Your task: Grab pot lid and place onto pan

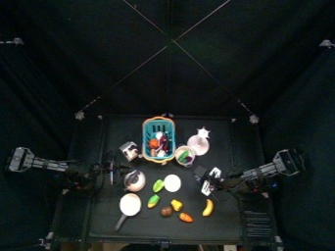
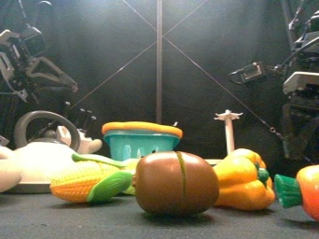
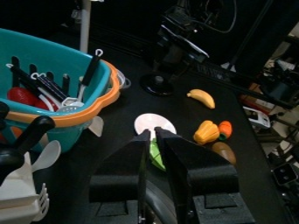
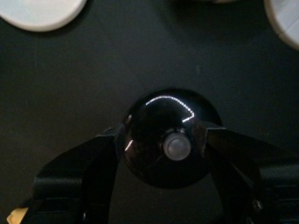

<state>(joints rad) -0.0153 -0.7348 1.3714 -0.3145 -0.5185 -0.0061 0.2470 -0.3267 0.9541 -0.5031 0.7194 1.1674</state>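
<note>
Your right claw (image 4: 176, 175) stands wide open, a jaw on each side of the pot lid (image 4: 170, 136) on the black table (image 4: 105, 70). Your left claw's (image 3: 156, 144) jaws are part open. The pan (image 1: 131, 204) sits by the front edge, its handle hard to see.

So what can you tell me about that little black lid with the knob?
The pot lid is small, round, glossy black and domed, with a pale knob at its centre. It lies flat, knob up, on the black table. The right gripper hangs over it, jaws open on either side, not gripping it.
</note>
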